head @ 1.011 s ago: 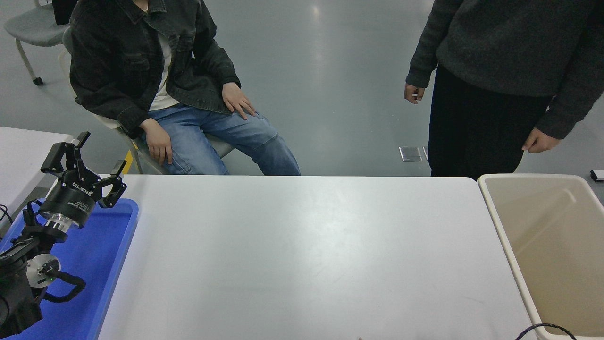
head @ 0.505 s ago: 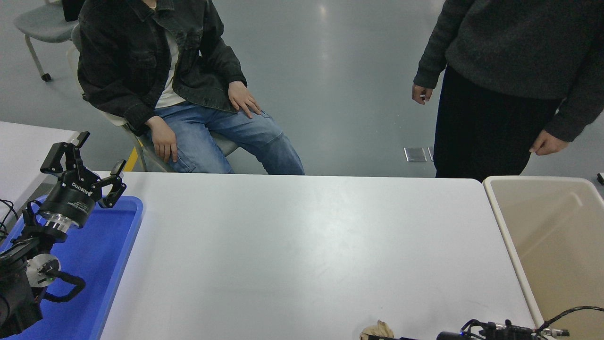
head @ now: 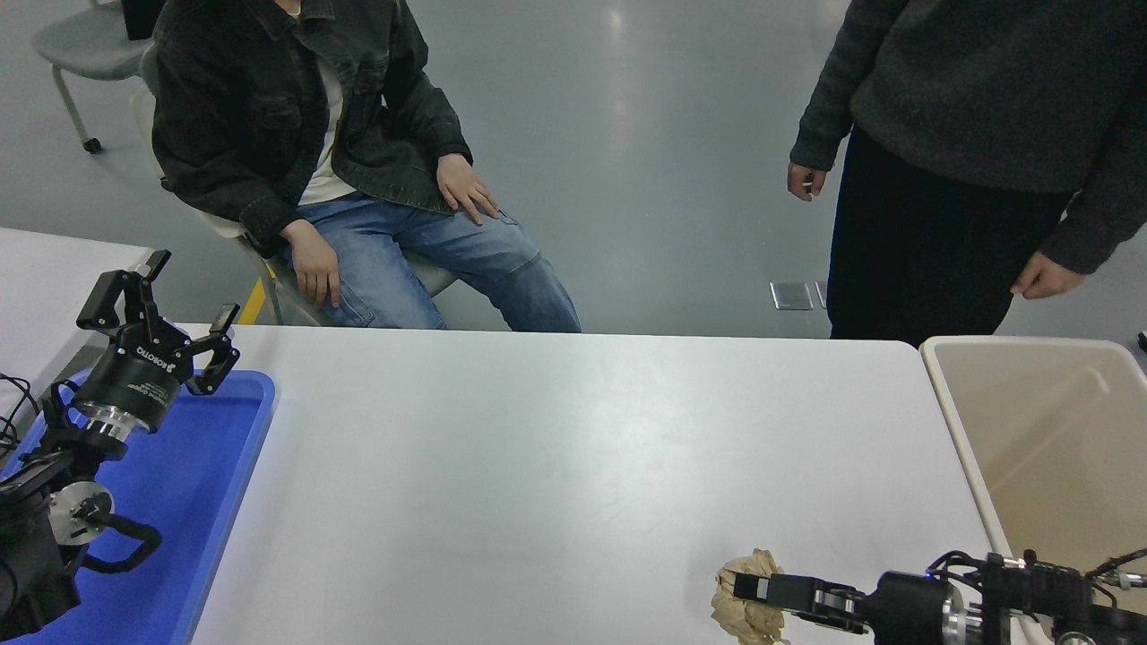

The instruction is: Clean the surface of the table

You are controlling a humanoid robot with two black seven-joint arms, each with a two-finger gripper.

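Reaching in from the near right corner, the right gripper [head: 748, 598] has risen above the table surface [head: 556, 466] with a crumpled tan wad of paper [head: 748, 596] clamped between its fingers — a second ago neither arm nor wad was over the table at all, and half a second back only the tip of the wad showed at the near edge. The wad is held up clear of the white top, which suggests the wiping stroke has yet to start, with nearly the whole surface ahead of it and to its left not yet covered. Just to the right of the gripper stands a beige bin [head: 959, 448], close beside the table's end. Far off to its left, the left gripper [head: 166, 309] hangs over a blue tray [head: 224, 484], fingers spread apart and holding nothing, exactly where it was a second ago. Beyond the far edge a seated person in a dark jacket [head: 269, 116] and a standing person in a grey sweater [head: 977, 90] look on — both well clear of the arm's likely sweep.
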